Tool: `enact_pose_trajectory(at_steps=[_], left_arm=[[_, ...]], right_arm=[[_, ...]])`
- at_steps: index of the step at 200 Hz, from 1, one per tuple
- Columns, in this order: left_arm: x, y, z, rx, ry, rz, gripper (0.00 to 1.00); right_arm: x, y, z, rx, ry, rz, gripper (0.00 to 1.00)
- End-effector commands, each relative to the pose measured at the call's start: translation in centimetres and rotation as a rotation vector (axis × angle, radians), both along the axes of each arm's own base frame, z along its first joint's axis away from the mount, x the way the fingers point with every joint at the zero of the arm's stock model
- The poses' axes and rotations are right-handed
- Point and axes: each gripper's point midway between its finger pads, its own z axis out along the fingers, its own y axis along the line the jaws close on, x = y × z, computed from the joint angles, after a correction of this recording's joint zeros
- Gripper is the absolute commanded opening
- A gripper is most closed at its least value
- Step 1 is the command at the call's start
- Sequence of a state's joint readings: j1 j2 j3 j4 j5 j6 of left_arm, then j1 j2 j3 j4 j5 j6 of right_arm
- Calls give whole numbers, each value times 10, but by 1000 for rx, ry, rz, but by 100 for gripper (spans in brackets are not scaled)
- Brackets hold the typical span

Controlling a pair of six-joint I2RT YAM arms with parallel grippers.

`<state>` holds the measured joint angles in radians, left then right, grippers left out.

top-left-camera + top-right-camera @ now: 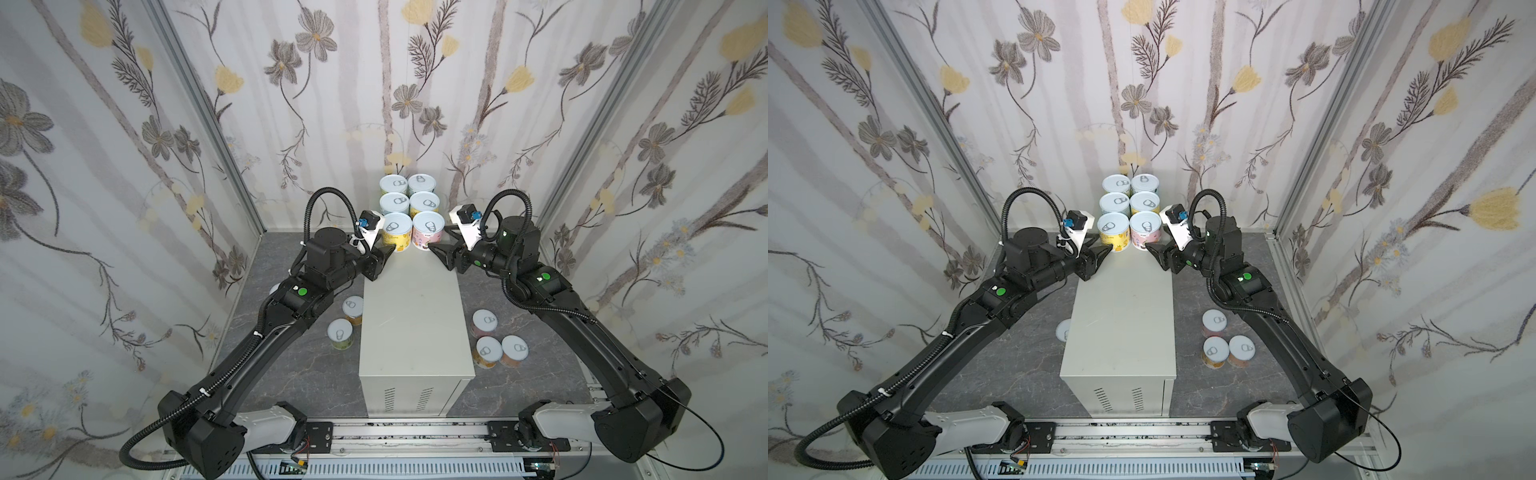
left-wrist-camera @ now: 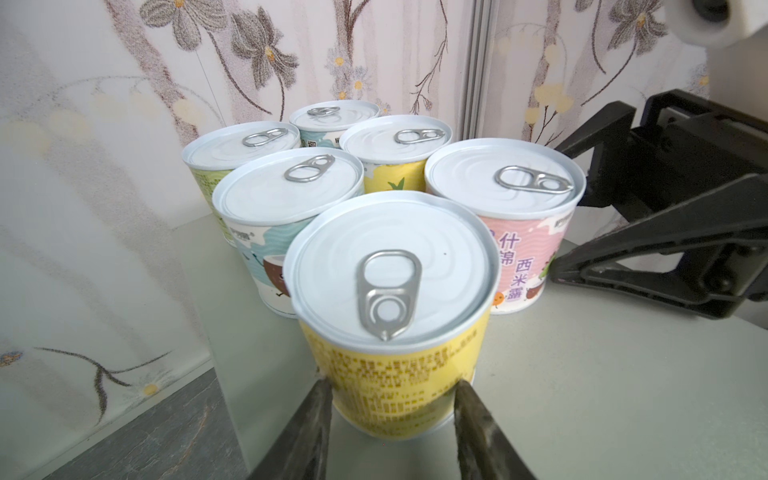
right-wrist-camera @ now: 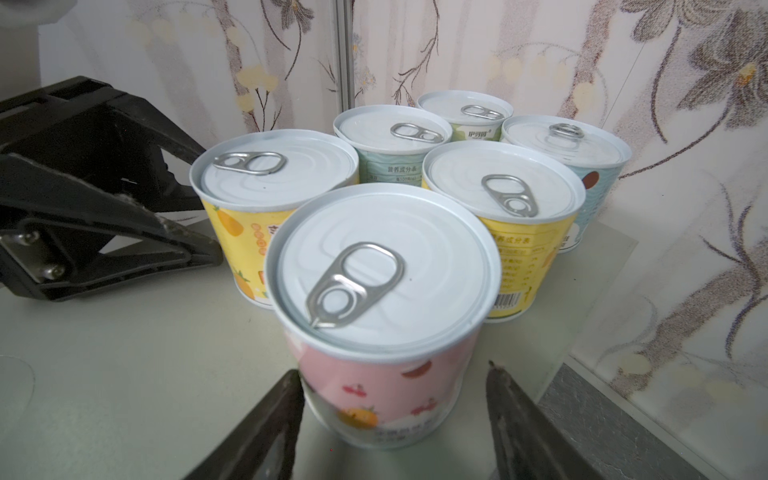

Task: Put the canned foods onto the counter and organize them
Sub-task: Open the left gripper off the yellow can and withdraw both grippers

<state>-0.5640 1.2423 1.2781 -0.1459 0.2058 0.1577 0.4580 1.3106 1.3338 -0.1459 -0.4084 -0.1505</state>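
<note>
Six canned foods stand in a two-wide block at the far end of the counter [image 1: 411,316] [image 1: 1121,316]. The nearest pair is a yellow can [image 1: 397,235] [image 2: 395,291] and a pink can [image 1: 428,232] [image 3: 382,270]. My left gripper [image 1: 392,248] [image 2: 392,386] is part open at the yellow can, both fingertips close to its lower sides. My right gripper [image 1: 432,248] [image 3: 393,370] is open around the pink can's base. One finger touches the can and the other stands off with a gap.
More cans stand on the dark marbled floor: two left of the counter [image 1: 353,309] [image 1: 340,334], another half hidden under my left arm [image 1: 275,289], and three to the right [image 1: 485,323] [image 1: 488,351] [image 1: 514,350]. Floral walls close in behind the block.
</note>
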Motion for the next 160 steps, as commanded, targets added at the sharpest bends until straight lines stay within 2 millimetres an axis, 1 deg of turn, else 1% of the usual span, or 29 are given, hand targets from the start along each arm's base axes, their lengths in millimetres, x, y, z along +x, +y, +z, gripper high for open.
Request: enact_pose_trajectory(at_steps=[1, 49, 71, 81, 89, 109, 117, 126, 131, 145, 154, 160], left_arm=[[0, 2, 14, -14, -48, 8, 48], [0, 2, 15, -16, -50, 8, 49], [0, 5, 16, -12, -53, 22, 51], [0, 10, 18, -8, -57, 47, 53], [0, 16, 20, -7, -60, 71, 56], [-1, 39, 19, 10, -39, 156, 70], [-3, 51, 23, 4, -35, 195, 74], [-6, 66, 30, -12, -40, 238, 80], [-8, 75, 34, -24, -47, 269, 83], [-12, 103, 35, -44, -44, 369, 92], [-13, 124, 30, -47, -29, 456, 99], [-12, 138, 23, -41, -10, 517, 100]], right_arm=[[0, 2, 7, 12, -27, 13, 69], [0, 4, 6, 10, -23, 18, 67], [-1, 3, 4, 6, -15, 14, 67], [-1, 1, 6, 6, -18, 8, 69], [-2, 0, 7, 6, -19, 5, 73], [-6, -3, 11, 9, -23, 4, 86], [-8, -4, 11, 9, -21, 3, 94], [-9, -6, 13, 7, -22, 3, 99], [-10, -7, 12, 6, -20, 3, 100], [-11, -10, 11, 3, -17, 2, 100], [-12, -12, 9, -1, -13, 1, 100], [-12, -13, 8, -6, -11, 0, 100]])
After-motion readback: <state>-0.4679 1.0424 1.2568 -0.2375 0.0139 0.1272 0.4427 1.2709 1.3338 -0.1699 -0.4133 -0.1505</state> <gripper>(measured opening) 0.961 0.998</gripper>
